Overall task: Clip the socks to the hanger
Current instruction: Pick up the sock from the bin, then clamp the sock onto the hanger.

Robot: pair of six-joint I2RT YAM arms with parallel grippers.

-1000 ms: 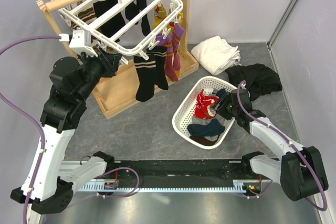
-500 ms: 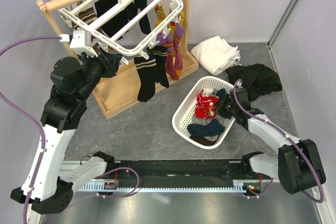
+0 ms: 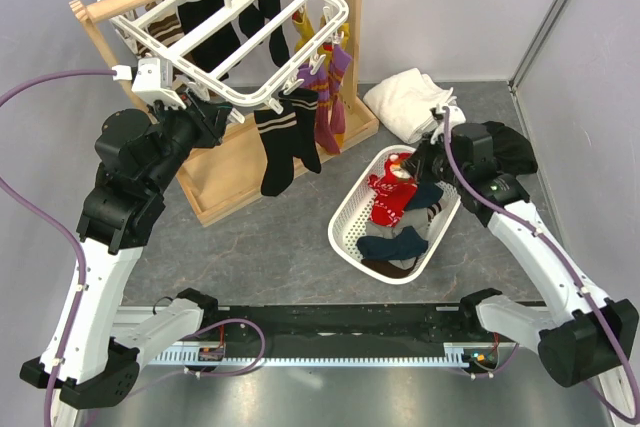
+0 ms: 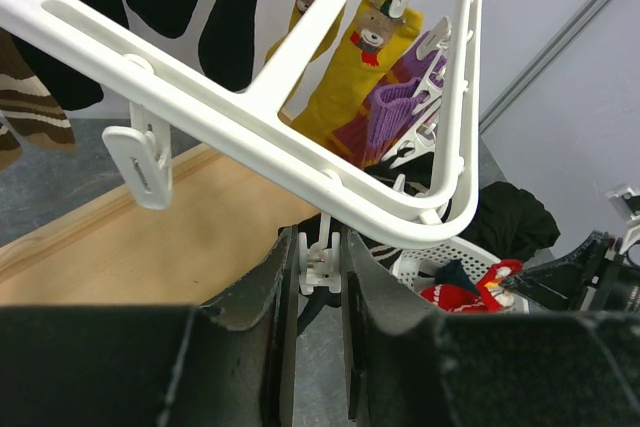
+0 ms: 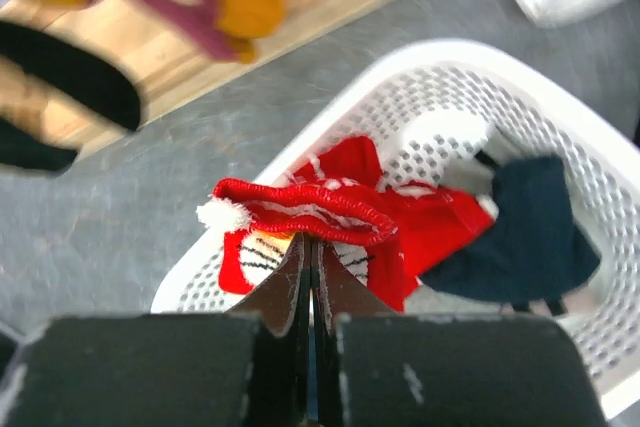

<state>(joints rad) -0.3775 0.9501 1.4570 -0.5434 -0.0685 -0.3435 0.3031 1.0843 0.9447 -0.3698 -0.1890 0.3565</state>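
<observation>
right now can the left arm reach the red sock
Probably not: the left jaws are clamped on a hanger peg, far from the basket, and the right jaws hold that red sock.

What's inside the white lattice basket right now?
In the basket: a red sock, its cuff pinched by the right end effector, more red fabric below it, and a dark blue garment. Whatever lies under these is covered and cannot be seen.
</observation>
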